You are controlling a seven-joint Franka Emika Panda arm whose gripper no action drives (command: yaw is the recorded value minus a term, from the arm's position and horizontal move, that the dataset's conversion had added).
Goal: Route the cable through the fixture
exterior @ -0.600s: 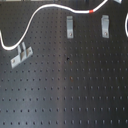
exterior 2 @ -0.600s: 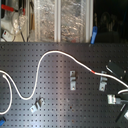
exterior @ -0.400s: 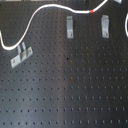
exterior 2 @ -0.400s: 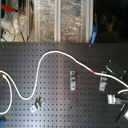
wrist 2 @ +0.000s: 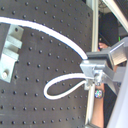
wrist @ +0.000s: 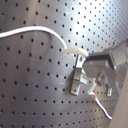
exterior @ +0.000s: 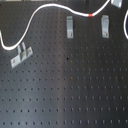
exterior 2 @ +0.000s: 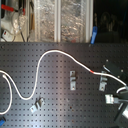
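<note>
Fingers (wrist 2: 94,70) are pinching the cable (wrist 2: 60,41) near its free end in the second wrist view, the gripper (wrist 2: 96,75) hanging over the board by a clip. We are judging the routing barely begun: the white cord is arcing along the far edge, its red band (exterior: 90,15) lying between two clips, unthreaded. Next, we are needing to lower it into the nearest clip (exterior: 104,25).

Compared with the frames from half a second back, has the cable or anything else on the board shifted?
Yes, the cable has shifted slightly. In both exterior views the cable sags slightly lower near its red band, which sits between the same two upright clips, and the tilted clip has not moved. In the second wrist view the pincer appears shut on the cable.
</note>
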